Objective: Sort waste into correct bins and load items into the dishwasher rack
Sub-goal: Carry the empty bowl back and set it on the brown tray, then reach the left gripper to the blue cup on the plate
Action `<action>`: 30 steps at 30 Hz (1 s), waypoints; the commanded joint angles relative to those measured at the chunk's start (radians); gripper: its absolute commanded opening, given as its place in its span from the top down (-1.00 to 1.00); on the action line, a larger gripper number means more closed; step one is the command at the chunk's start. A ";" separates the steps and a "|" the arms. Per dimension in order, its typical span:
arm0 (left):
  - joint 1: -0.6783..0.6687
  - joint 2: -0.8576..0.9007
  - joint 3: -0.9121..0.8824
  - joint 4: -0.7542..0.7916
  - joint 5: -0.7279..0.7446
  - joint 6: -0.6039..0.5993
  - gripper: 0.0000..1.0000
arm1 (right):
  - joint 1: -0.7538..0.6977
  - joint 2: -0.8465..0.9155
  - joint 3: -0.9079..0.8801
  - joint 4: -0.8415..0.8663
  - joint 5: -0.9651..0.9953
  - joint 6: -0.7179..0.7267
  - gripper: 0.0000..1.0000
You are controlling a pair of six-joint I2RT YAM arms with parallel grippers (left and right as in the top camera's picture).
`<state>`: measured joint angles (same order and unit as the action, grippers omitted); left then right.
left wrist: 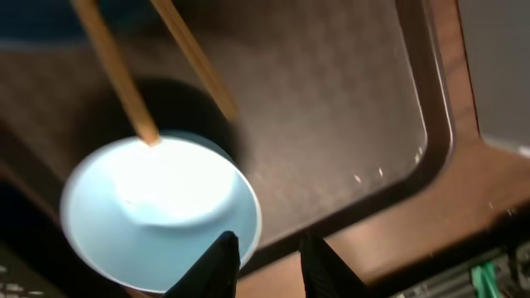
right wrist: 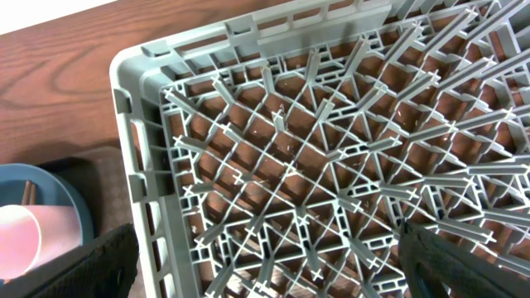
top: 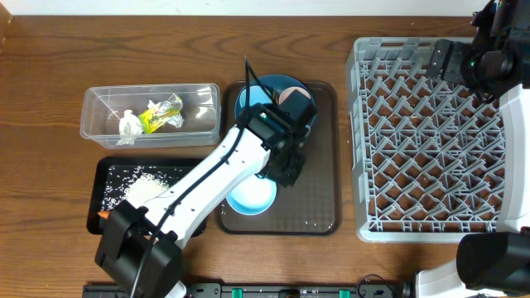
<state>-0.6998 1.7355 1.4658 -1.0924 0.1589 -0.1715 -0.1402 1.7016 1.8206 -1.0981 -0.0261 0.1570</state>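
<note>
Tipping the bowl: the left gripper (left wrist: 267, 247) is hanging low with its jaws slightly parted and nothing showing between them. The bowl (left wrist: 157, 207) is sitting just beside them, its rim below the fingers. Closing off-centre is risking a shove or a flip rather than a catch.
Chopsticks (left wrist: 124, 83): lying just beyond the bowl, one tip reaching its rim. A lifted bowl is likely dragging or rolling them.
Tray (left wrist: 356, 99): lying under the jaws, its raised lip blocking any sideways slide.
Plate (top: 248, 99), pink cup (top: 296, 101): waiting farther beyond the jaws, crowding that end of the tray.
Tub (top: 91, 116), black bin (top: 103, 178): sitting well off to the jaws' left, tissue (top: 130, 124) and wrapper (top: 161, 114) in the tub, rice (top: 145, 186) in the black one.
Rack (top: 431, 141): standing well to the right. The right gripper (right wrist: 273, 265) is hovering over it, jaws spread wide, carrying nothing.
</note>
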 commanded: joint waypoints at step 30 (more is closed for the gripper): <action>0.360 0.011 0.070 0.423 -0.145 -0.164 0.28 | -0.003 -0.002 0.017 0.003 -0.001 0.007 -0.98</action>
<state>-0.3382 1.7321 1.5181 -0.6861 0.0223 -0.3260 -0.1402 1.7016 1.8206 -1.0981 -0.0261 0.1570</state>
